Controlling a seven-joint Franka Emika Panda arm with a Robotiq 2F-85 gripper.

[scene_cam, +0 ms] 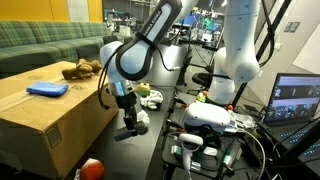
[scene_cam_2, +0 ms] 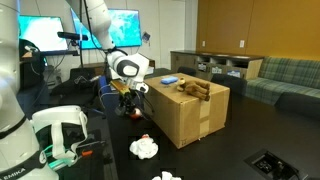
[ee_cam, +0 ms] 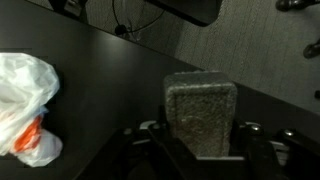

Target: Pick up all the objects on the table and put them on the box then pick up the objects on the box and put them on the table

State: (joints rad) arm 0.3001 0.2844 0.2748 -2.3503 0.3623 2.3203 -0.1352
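Jaws clenched on grey speckled block (ee_cam: pixel 200 112), low over the bench (ee_cam: pixel 100 95), beside the box (scene_cam: pixel 50 125). Grip near one end. White bag (ee_cam: pixel 25 95) left.

Some of the lettering that can be read is "EMIKA", in white capitals on a dark band low on the white rounded robot-arm housing (scene_cam_2: pixel 12 160) at the bottom corner of an exterior view. Whatever precedes it is cut off by the picture's edge. The large wall-mounted teal screen (scene_cam_2: pixel 125 25) and the open laptop screen (scene_cam: pixel 297 97) show windows and pictures, but their writing is too small to read. The wrist view shows nothing legible.
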